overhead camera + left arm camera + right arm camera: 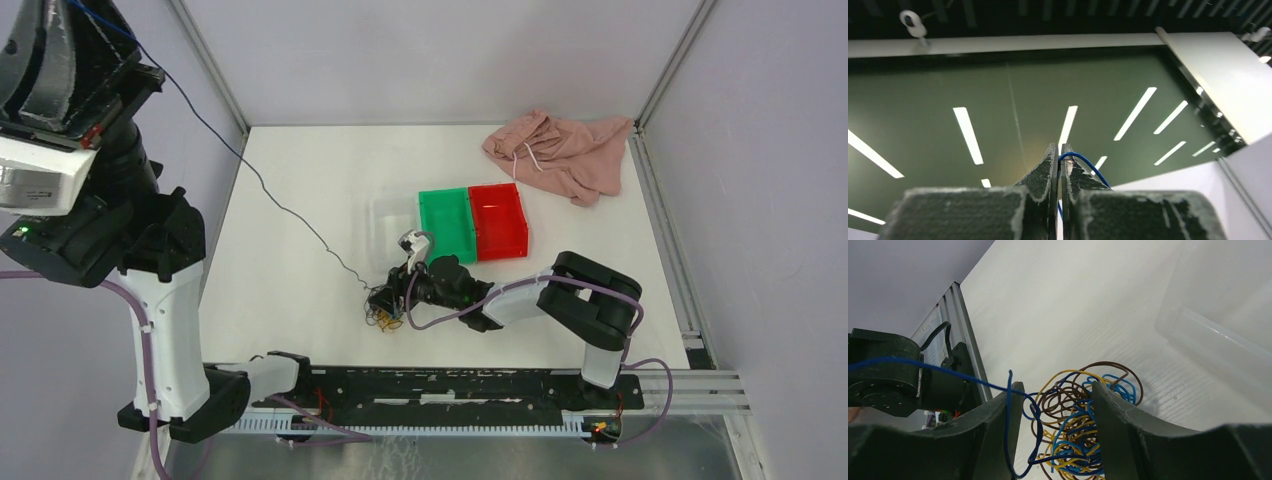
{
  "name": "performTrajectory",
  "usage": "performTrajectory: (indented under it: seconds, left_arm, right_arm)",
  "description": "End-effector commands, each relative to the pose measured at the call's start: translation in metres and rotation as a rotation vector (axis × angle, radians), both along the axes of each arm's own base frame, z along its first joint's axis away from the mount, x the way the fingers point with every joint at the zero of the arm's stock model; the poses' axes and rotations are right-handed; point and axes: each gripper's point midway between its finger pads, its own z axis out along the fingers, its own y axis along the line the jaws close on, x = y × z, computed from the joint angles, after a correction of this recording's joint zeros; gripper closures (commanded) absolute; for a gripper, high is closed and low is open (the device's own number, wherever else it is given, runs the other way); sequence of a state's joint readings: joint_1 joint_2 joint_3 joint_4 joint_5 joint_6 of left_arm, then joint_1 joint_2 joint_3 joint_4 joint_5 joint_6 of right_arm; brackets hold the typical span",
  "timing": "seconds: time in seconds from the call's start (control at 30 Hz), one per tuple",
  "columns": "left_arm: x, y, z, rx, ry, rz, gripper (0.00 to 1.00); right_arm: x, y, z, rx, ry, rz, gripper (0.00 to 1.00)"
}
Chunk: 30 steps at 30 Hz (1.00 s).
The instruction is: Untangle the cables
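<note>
Left end effector (1058,147) is clenched on the blue cable (1083,160), raised high over the left side of the counter (280,300) with its fingers aimed at the ceiling. That cable runs as 1 long, taut-looking line down to the clump of cables (383,318), which lies on the counter near the green bin (447,222). Right end effector (1057,386) sits low over the clump with its jaws parted, 1 on each side of the blue, yellow-orange and brownish-red loops. It grips nothing, though the wrist view does not settle whether the fingers press on any wire.

The risk, as I judge it, is that nothing pins the clump. Any pull on the blue cable could drag or lift the whole bundle instead of drawing 1 strand free, and could cinch the loops tighter. The blue cable also crosses the right end effector's left finger, so it may snag there. A thin wire in a flat pinch could also slip out.
</note>
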<state>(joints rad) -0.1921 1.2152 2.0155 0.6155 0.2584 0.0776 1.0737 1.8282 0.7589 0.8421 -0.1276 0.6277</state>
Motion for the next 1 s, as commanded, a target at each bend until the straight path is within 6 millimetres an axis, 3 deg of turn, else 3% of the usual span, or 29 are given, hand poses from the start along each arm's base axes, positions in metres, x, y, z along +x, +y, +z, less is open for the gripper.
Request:
performTrajectory:
  seconds: [0.0, 0.13, 0.17, 0.27, 0.47, 0.6, 0.77, 0.83, 0.87, 0.93, 0.97]
  left_arm:
    - [-0.039, 0.026, 0.021, -0.095, -0.132, 0.127, 0.97]
    - [-0.055, 0.037, 0.03, -0.137, -0.224, 0.205, 0.97]
    - [-0.077, 0.048, 0.04, -0.184, -0.287, 0.235, 0.97]
    - [-0.093, 0.062, 0.056, -0.255, -0.365, 0.317, 0.97]
    - [-0.113, 0.057, 0.052, -0.211, -0.448, 0.417, 0.97]
    - [-0.131, 0.065, 0.055, -0.248, -0.505, 0.475, 0.97]
    - [-0.147, 0.08, 0.056, -0.33, -0.553, 0.556, 0.97]
    - [-0.133, 0.078, 0.058, -0.298, -0.454, 0.516, 0.96]
    - [-0.105, 0.069, 0.052, -0.241, -0.374, 0.491, 0.95]
    - [-0.089, 0.048, 0.034, -0.108, -0.295, 0.445, 0.94]
    - [-0.071, 0.032, 0.023, -0.015, -0.227, 0.41, 0.94]
  right_arm:
    - [0.0, 0.0, 0.0, 0.008, -0.006, -0.013, 0.41]
    - [0.002, -0.003, -0.006, -0.018, -0.002, -0.028, 0.41]
    - [0.002, -0.005, -0.007, -0.024, 0.0, -0.032, 0.41]
    - [0.002, -0.01, -0.011, -0.037, 0.003, -0.048, 0.41]
    - [0.004, -0.016, -0.014, -0.055, 0.01, -0.071, 0.41]
    - [0.002, -0.021, -0.018, -0.069, 0.018, -0.087, 0.38]
    - [0.011, -0.046, -0.028, -0.19, 0.029, -0.186, 0.37]
    - [0.009, -0.052, -0.016, -0.155, 0.003, -0.189, 0.37]
    - [0.009, -0.054, -0.008, -0.135, -0.011, -0.191, 0.36]
    - [0.009, -0.054, 0.01, -0.109, -0.035, -0.186, 0.35]
    - [0.008, -0.053, 0.022, -0.094, -0.047, -0.176, 0.35]
